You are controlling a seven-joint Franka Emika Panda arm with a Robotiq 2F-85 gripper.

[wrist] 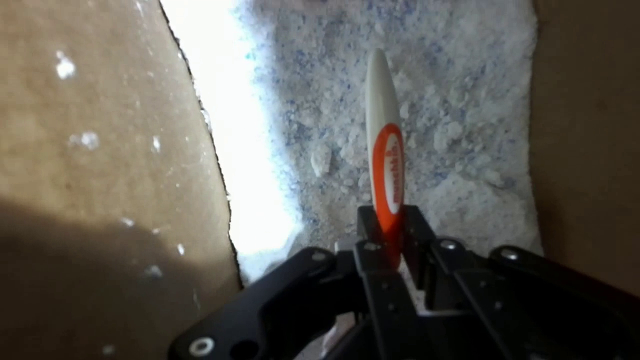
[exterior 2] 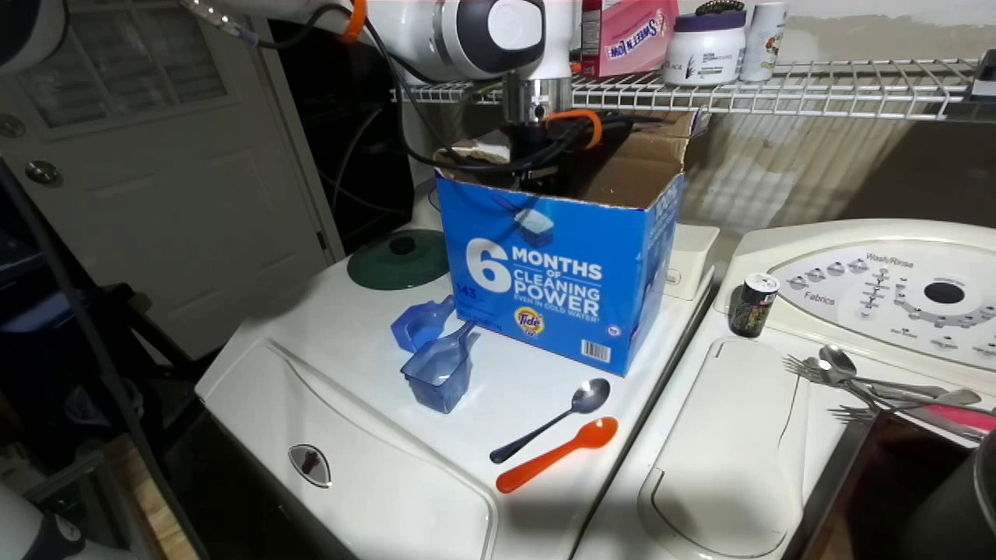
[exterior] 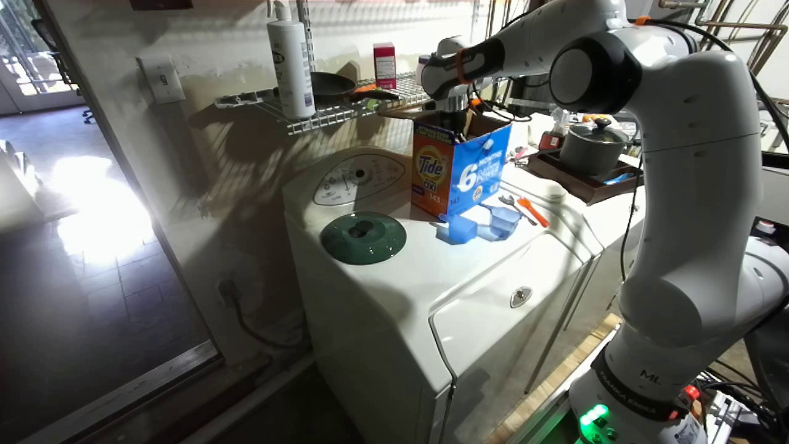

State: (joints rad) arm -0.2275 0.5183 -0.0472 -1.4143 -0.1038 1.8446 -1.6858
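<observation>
Utensil [wrist: 385, 150], white with an orange panel marked munchkin, is pinched by the gripper [wrist: 391, 225] inside the Tide box [exterior 2: 552, 257], above or touching the clumpy powder [wrist: 320, 115], which of these I cannot tell. Looking like hard plastic, it should prove light, stiff and not easily broken, though smooth and perhaps slick if dusted with grains. The orange panel, where the gripper clasps it, seems a surer hold than the tapered white end. Outside the Tide box, near its blue face, lie a dark spoon [exterior 2: 580, 403] and an orange spoon [exterior 2: 556, 456]
</observation>
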